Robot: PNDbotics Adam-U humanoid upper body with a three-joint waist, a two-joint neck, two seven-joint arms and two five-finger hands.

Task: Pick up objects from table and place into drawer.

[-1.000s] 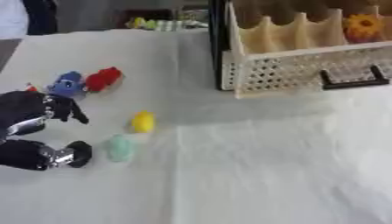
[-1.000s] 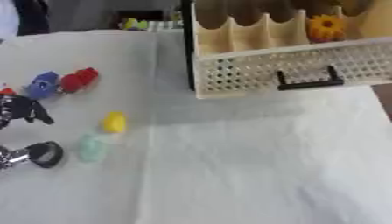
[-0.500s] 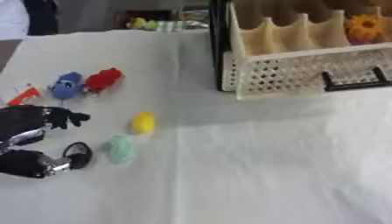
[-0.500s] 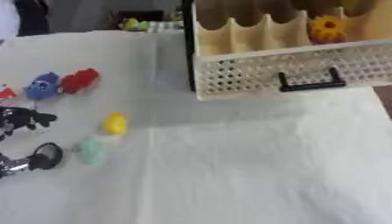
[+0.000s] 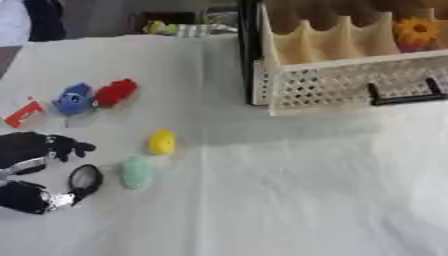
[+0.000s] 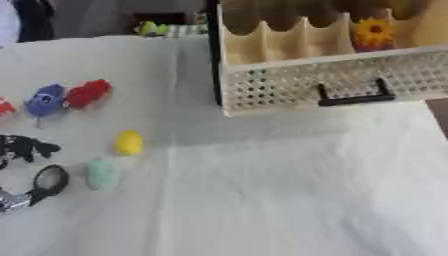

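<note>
My left hand point(image 5: 39, 170) shows at the left edge, fingers and thumb spread, holding nothing. Just right of it lies a pale green object point(image 5: 135, 172), and a small yellow one point(image 5: 162, 142) sits slightly farther back. A blue toy point(image 5: 74, 98), a red toy point(image 5: 115, 92) and a small orange-red piece point(image 5: 23, 114) lie farther back on the left. The open cream drawer point(image 5: 350, 87), with perforated front and black handle point(image 5: 402, 93), stands at the back right. An orange flower-like thing point(image 5: 415, 32) sits in one of its compartments. The right hand is out of view.
A white cloth point(image 5: 289, 190) covers the table, wrinkled toward the right front. Small yellow-green items point(image 5: 171, 28) lie past the table's far edge. A dark shape point(image 5: 44, 17) stands at the far left corner.
My left hand has stayed near the left edge, only a little lower. The objects on the cloth have not moved.
</note>
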